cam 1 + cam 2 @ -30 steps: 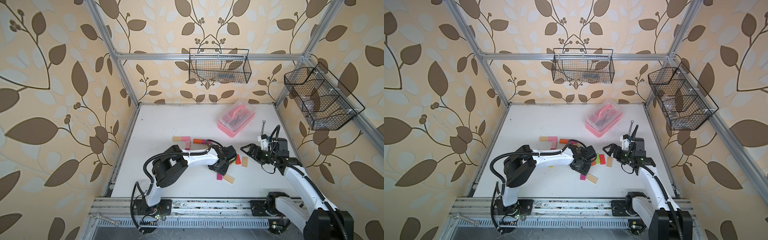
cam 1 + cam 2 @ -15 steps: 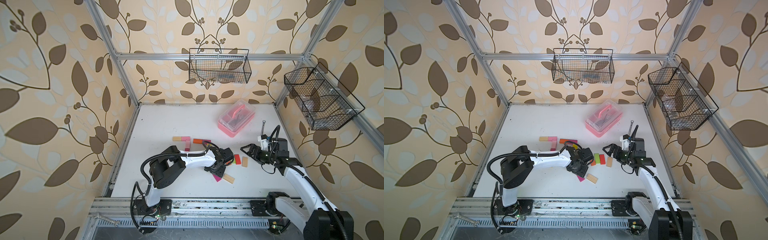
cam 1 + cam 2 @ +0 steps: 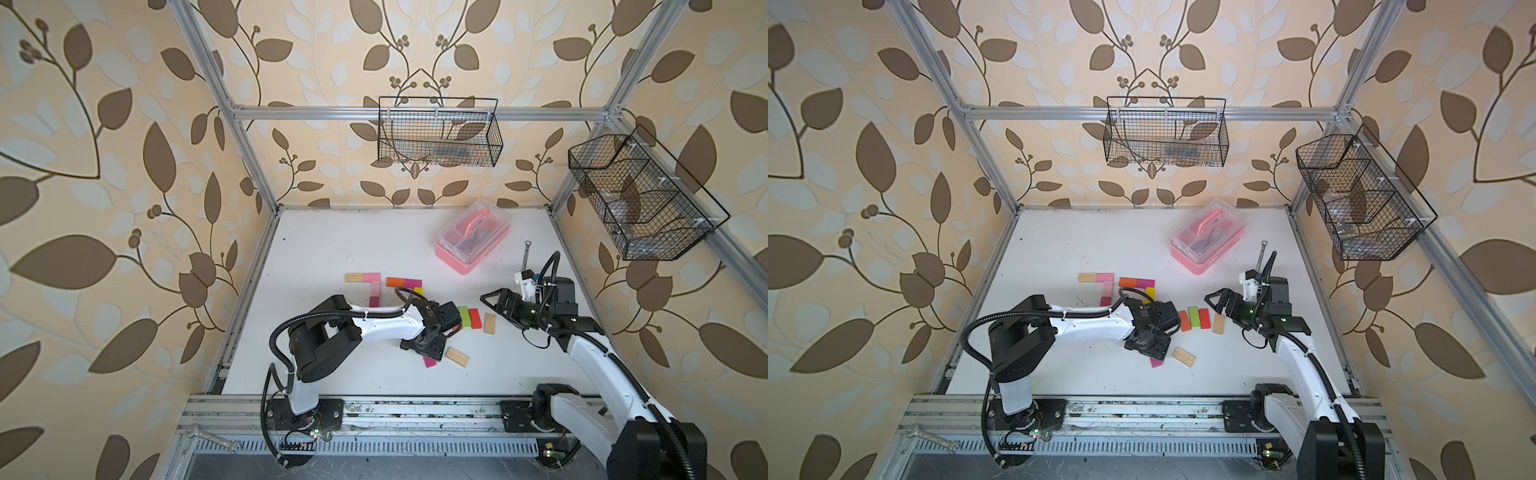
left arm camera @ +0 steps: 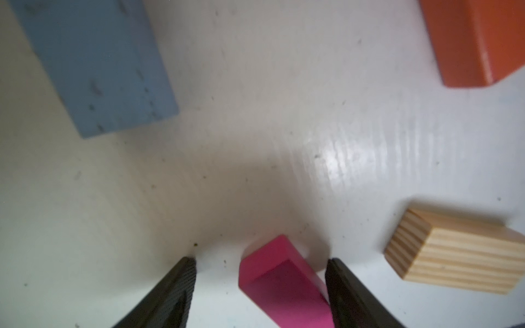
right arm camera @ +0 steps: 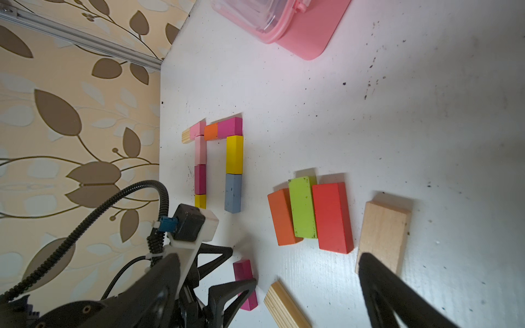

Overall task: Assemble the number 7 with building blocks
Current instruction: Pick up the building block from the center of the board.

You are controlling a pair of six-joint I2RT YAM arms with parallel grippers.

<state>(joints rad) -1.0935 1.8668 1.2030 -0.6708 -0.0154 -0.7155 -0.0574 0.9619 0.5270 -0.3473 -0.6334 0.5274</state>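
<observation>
The left gripper [image 4: 260, 262] is spread, and the magenta block [image 4: 281, 284] lies unpinched between its jaws. It is probably meant to lengthen the stem [image 5: 234, 154] after the blue block [image 4: 96, 65] ahead. The right gripper [image 3: 491, 306] hovers spread wide and empty.

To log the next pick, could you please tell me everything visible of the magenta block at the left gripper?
The magenta block is small and rectangular, apparently painted wood. It lies on the white table between the open fingers of the left gripper, ungripped: one finger sits close against its side, the other stands clear. A plain wooden block lies beside it, apart.
</observation>
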